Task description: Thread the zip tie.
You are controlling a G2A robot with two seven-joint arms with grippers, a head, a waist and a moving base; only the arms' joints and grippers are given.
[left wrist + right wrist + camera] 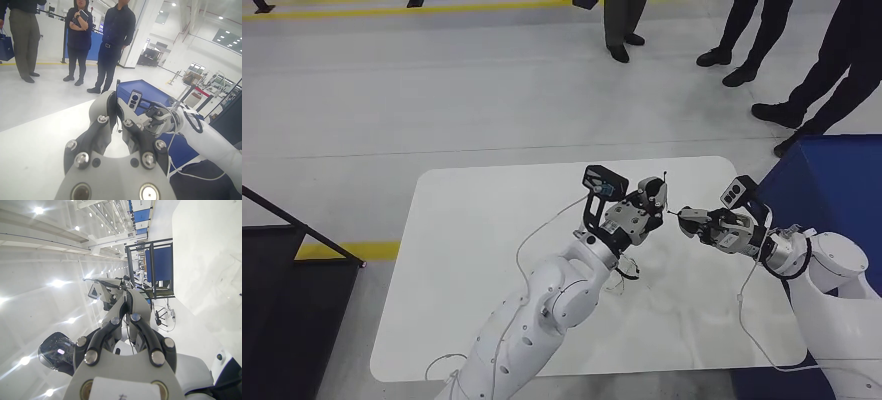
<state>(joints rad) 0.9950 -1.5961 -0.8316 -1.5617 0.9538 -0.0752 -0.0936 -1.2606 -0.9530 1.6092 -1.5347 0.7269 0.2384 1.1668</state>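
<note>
Both arms are raised over the white desk (472, 260) and meet near its far edge, toward the far right corner. My left end effector (653, 192) is narrowed, pinching the thin black zip tie (664, 184), which sticks up past the fingertips. In the left wrist view, a length of the zip tie hangs in the gap behind the fingers. My right end effector (683, 216) points at the left one, tips just beside each other. Its ribbed fingers (129, 300) are pressed together, and a thin black strand of the zip tie runs back between them toward its palm.
</note>
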